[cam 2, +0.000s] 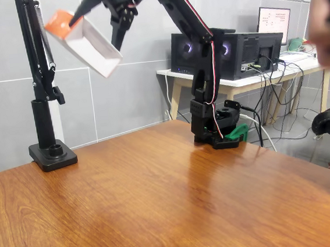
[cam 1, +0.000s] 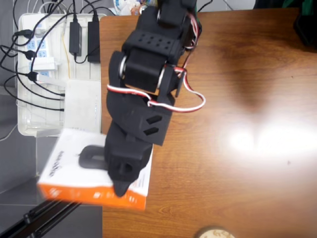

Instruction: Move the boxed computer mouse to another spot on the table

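Fixed view has the black arm (cam 2: 195, 44) rising from its base (cam 2: 218, 131) at the far edge of the table (cam 2: 160, 200), then folding back at the elbow so the forearm reaches up and to the left, well above the tabletop. At its end the gripper (cam 2: 87, 13) is clamped on the boxed computer mouse (cam 2: 87, 40), which hangs tilted in the air with its orange-red end uppermost and clear of the wood. Beside it stands a black stand (cam 2: 39, 83) with its foot on the table. Overhead view looks straight down the arm's back: the gripper (cam 1: 121, 181) lies across the boxed computer mouse (cam 1: 74, 168), one black finger (cam 1: 120, 189) reaching over the orange edge, and the pictured grey mouse shows on the white top. From above the box appears to overhang the table's (cam 1: 237, 148) left edge, though blur makes the outline uncertain. Left of the table sits a white tray (cam 1: 29, 119) holding power strips, dark cables and two black adapters (cam 1: 84, 39).
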You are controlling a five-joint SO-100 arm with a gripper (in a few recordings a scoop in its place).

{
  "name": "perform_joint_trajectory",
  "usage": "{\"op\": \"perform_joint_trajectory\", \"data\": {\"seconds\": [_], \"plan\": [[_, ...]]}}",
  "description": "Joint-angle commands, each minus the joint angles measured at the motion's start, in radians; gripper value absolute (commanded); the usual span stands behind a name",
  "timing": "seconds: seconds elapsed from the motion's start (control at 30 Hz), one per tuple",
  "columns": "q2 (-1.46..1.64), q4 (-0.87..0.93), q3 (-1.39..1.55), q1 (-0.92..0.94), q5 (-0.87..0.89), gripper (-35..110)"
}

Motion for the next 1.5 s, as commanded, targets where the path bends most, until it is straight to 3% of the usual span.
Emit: {"op": "perform_joint_trajectory", "data": {"seconds": [0.0,0.2,0.4,0.53,0.97,1.47], "plan": [[0.012,-0.086,0.293,-0.043,-0.018,0],[0.057,-0.161,0.529,-0.120,-0.023,0],[0.097,-0.018,0.638,-0.258,-0.087,0],[0.112,-0.052,0.629,-0.350,-0.086,0],[-0.066,-0.247,0.787,-0.345,-0.087,0],[-0.198,-0.339,0.819,-0.311,-0.084,0]]}}
